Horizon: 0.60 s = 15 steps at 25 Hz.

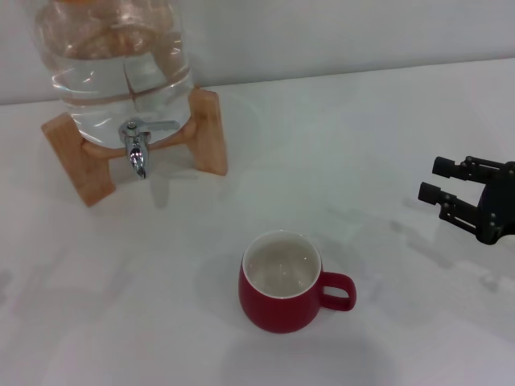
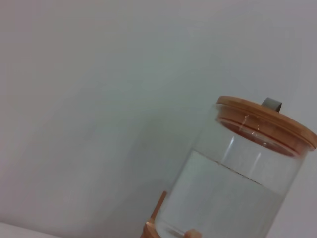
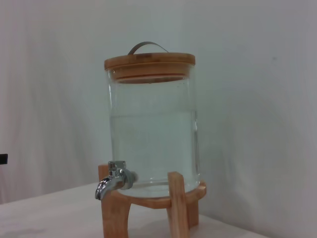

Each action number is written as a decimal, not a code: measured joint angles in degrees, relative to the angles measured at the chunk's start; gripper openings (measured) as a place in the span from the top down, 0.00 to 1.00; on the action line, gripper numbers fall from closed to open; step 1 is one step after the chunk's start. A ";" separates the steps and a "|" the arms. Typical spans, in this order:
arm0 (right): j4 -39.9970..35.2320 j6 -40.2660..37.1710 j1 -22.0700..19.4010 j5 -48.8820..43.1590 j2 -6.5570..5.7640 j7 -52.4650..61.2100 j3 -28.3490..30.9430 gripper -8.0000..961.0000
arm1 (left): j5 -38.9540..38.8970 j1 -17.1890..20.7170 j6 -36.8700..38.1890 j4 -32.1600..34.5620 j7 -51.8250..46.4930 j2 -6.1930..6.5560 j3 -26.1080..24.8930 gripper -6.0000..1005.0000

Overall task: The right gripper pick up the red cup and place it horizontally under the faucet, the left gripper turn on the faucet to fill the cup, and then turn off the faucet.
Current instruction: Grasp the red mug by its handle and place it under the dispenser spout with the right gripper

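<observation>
The red cup (image 1: 282,285) stands upright on the white table, cream inside showing, its loop handle pointing right. The right gripper (image 1: 436,180) hovers at the right edge of the head view, to the right of the cup and a little farther back. It is well apart from the cup, and its black fingers are open with nothing between them. The chrome faucet (image 1: 137,149) projects from the clear water jar at the back left, spout pointing down. The right wrist view also shows the faucet (image 3: 111,181). The left gripper is out of view.
The clear water jar (image 1: 113,64) rests on a wooden stand (image 1: 208,129) at the back left. Its wooden lid (image 3: 148,62) shows in the right wrist view, and the left wrist view shows the jar (image 2: 233,193) against a plain wall.
</observation>
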 joint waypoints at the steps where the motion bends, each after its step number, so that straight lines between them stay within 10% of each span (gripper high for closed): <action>1: 0.00 0.01 -0.01 -0.04 0.00 0.00 -0.02 0.53 | 0.03 0.00 0.02 -0.04 0.00 0.00 0.00 0.13; 15: 0.56 3.45 -3.23 -1.75 0.00 0.04 -2.42 0.52 | 0.16 -0.41 0.69 -0.18 -0.38 0.20 0.00 0.13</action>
